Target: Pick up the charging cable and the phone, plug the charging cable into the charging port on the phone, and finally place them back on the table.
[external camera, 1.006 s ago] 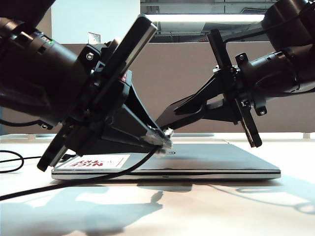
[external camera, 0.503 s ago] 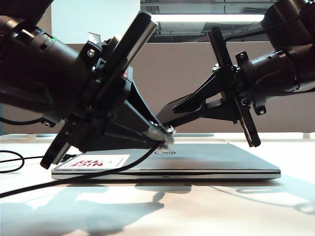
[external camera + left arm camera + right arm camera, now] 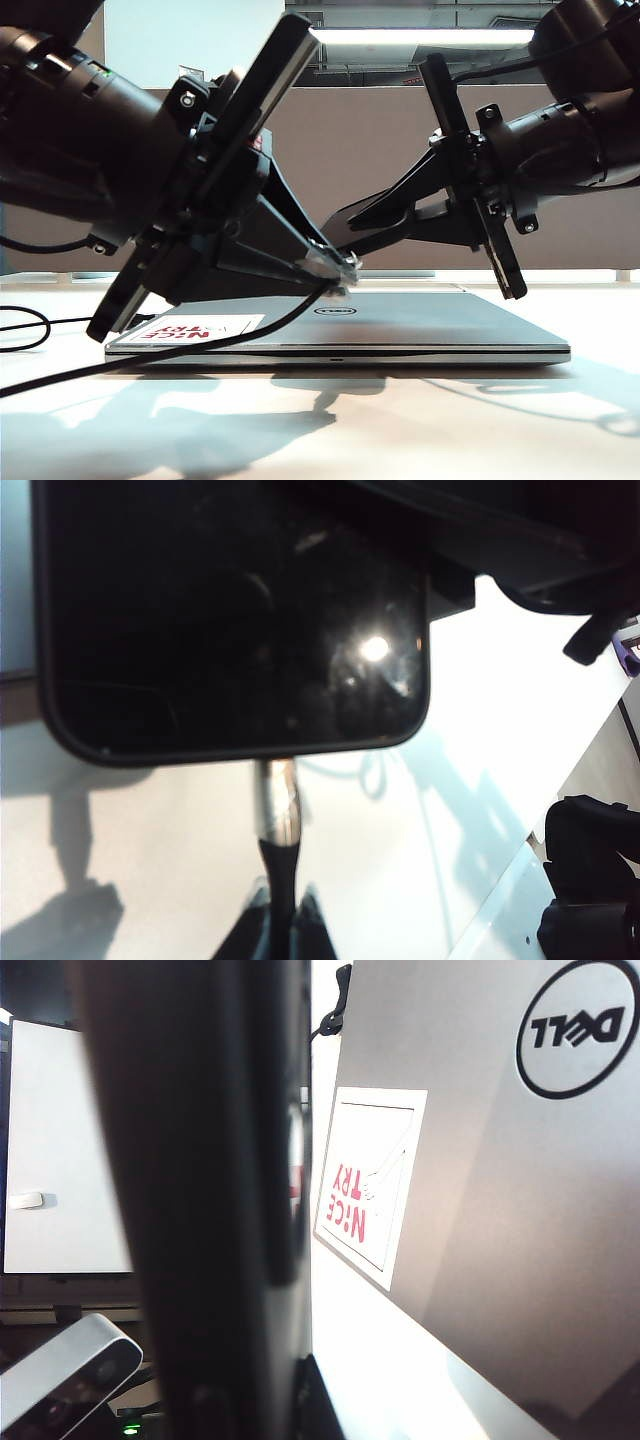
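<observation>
My left gripper [image 3: 281,925] pinches the cable [image 3: 281,865], plug at the phone [image 3: 230,610] clamped in my right gripper [image 3: 345,235]

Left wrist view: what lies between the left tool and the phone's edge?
Only the charging cable: its dark collar leaves the left tool, and its silvery plug tip meets the phone at its lower edge. Nothing else sits between them there.

Charging port [image 3: 275,761] hidden behind plug.
</observation>
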Available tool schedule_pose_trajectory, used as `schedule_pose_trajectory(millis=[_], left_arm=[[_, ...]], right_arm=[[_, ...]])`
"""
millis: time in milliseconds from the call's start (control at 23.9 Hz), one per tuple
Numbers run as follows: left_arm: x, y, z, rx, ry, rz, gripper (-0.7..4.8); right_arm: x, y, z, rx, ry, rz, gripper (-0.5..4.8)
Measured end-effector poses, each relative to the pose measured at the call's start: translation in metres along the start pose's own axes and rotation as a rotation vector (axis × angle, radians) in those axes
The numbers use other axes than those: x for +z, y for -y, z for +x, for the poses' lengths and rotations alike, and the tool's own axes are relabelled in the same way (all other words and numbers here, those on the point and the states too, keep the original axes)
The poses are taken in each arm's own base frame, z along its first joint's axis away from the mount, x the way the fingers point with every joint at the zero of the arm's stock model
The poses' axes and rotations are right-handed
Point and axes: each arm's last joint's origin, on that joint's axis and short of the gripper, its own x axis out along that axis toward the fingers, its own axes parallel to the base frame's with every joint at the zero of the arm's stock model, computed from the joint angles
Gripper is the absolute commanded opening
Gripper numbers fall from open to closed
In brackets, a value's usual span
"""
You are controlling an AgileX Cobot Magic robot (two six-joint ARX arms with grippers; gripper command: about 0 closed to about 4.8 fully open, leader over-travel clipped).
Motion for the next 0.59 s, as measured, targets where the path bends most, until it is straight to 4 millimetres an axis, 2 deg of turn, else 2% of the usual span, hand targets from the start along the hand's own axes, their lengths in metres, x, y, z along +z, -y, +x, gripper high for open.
schedule_pose_trajectory(millis=[587], left_arm=[[0.0,0.0,0.0,0.0,0.001,-0.034,-0.06]], right_arm=[[0.0014,0.0005,-0.001,-0.004,0.013,0.016,-0.05]])
